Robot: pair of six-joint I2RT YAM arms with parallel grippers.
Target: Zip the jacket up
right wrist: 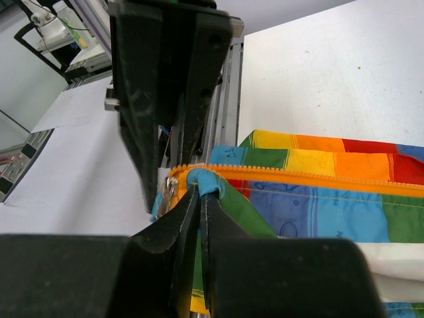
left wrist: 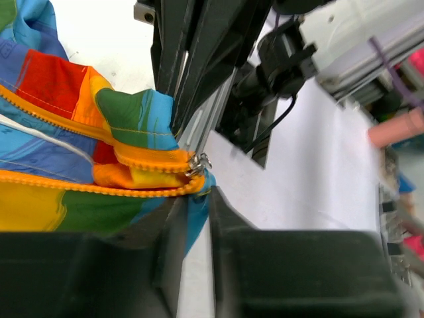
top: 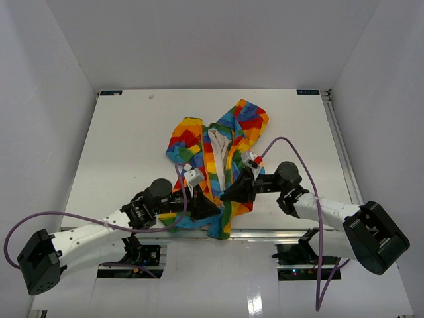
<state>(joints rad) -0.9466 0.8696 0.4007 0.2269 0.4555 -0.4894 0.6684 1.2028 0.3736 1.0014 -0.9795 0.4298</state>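
Pinching the 6 o'clock hem of the rainbow patchwork fabric jacket (top: 242, 122), right gripper (right wrist: 199, 195) may slip, skewing its yellow zipper (right wrist: 298, 173).

The white table (top: 126, 146) stood inside a white-walled enclosure (top: 199, 40). A metal rail (top: 271, 233) ran along its near edge, and a second rail (top: 341, 152) along its right side. A small dark label (top: 110, 93) marked the far-left corner and another label (top: 307, 91) the far-right corner. A faint smudge (top: 152, 97) lay near the far edge.

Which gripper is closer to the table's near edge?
The left gripper. It is opening at the jacket hem lower in the top view; the right gripper clamps it slightly farther in.
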